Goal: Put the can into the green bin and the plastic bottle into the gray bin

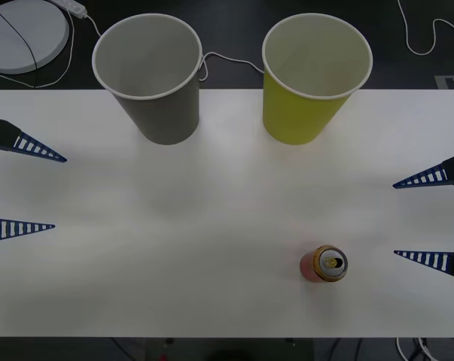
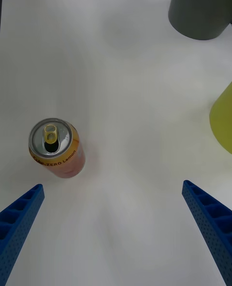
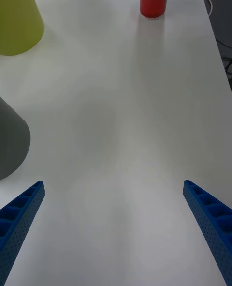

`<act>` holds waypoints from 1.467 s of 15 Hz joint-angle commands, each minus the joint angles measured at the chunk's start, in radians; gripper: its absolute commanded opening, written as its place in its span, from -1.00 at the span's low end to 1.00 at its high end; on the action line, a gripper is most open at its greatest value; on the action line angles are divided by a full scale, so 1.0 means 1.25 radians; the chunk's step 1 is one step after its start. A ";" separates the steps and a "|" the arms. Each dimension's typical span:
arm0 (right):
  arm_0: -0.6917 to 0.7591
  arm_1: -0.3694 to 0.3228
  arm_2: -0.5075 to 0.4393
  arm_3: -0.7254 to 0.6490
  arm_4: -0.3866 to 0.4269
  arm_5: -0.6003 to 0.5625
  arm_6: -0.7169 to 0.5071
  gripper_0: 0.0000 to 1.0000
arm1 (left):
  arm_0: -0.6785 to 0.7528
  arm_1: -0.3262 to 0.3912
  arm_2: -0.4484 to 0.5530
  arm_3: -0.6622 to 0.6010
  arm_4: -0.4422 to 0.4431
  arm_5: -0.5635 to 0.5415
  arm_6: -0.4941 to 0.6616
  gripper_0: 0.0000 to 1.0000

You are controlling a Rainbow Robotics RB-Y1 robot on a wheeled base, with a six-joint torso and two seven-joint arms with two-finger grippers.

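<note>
Currently, can: upright, long axis vertical, pull tab up, on the worktop near the right gripper.
Right gripper: low at the right edge, fingers spread, empty.
Left gripper: left edge, fingers spread, empty.

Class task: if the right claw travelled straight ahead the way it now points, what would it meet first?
Probably nothing nearby: the open right claw points across bare table. The can stands just off that line, so depth leaves some doubt.
</note>
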 commanded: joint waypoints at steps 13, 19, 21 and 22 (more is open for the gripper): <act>-0.006 -0.009 -0.042 0.057 -0.029 -0.062 0.050 1.00 | 0.000 0.000 0.000 0.000 0.000 0.000 0.000 1.00; -0.006 0.024 -0.042 0.171 -0.076 -0.143 0.228 1.00 | 0.000 0.000 0.000 0.000 0.000 0.000 0.000 1.00; -0.006 0.037 -0.041 0.213 -0.088 -0.163 0.281 1.00 | 0.000 0.000 0.000 0.000 0.000 0.000 0.000 1.00; -0.006 0.042 -0.041 0.230 -0.091 -0.169 0.302 1.00 | 0.000 0.000 0.000 0.000 0.000 0.000 0.000 1.00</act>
